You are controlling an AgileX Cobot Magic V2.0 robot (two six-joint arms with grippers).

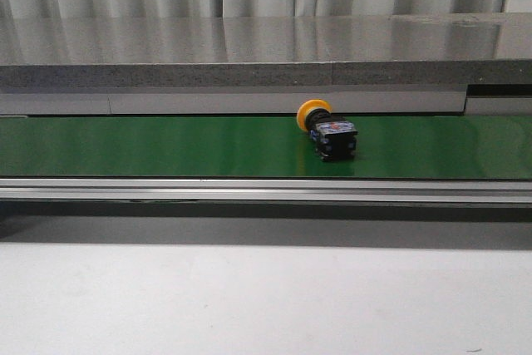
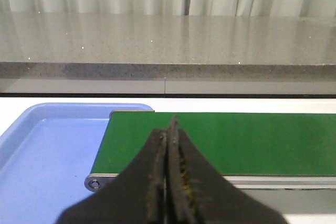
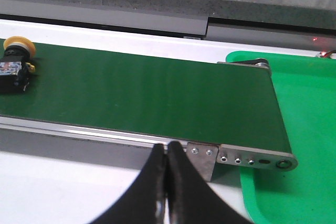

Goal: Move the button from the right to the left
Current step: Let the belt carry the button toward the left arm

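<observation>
You will find the button (image 1: 326, 130) lying on its side on the green belt (image 1: 166, 147), right of frame centre. Left gripper (image 2: 169, 129) and right gripper (image 3: 167, 153) are both pinched together, holding nothing, clear of the belt.

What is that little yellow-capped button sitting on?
The button lies on its side on a green conveyor belt, yellow head toward the back. Its black body hides the strip of belt directly beneath it. Neither gripper touches it.

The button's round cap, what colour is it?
Yellow-orange; the button shows best in the front view, lying on the green belt.
</observation>
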